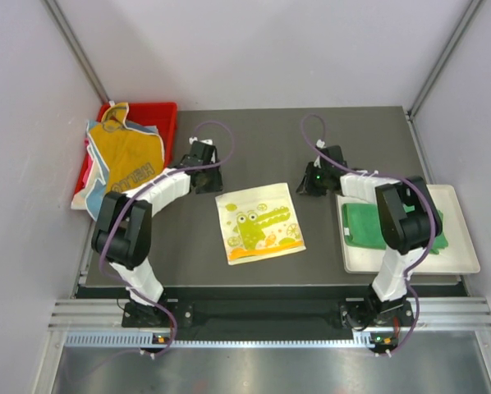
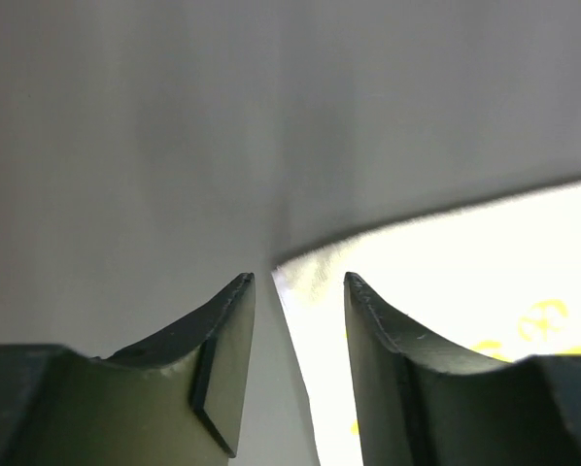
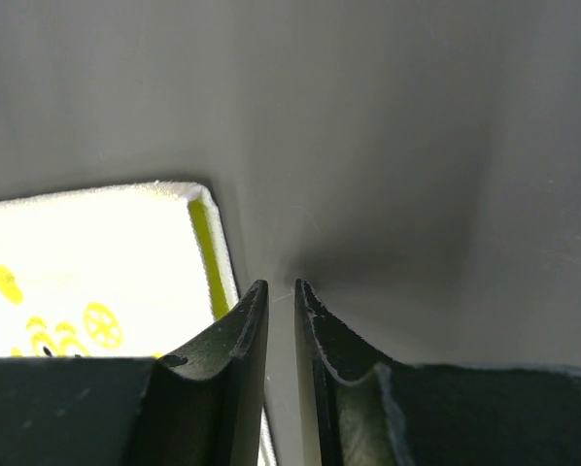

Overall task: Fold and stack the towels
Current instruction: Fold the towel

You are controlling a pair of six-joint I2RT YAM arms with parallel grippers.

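Left gripper (image 2: 298,282) beside yellow towel (image 2: 465,262) corner

The red bin (image 1: 159,115) is filling the far left corner of the counter. The orange-yellow towel (image 1: 126,160) heaped in it is spilling over the left edge and blocking low passage there. The white tray (image 1: 463,246), bearing the green towel (image 1: 364,226), is occupying the right edge toward the near corner. The yellow towel (image 1: 259,222) is lying flat mid-counter, leaving bare strips along the far edge and beside it. The left gripper (image 1: 209,182) and right gripper (image 1: 309,185) are standing just off its far corners.
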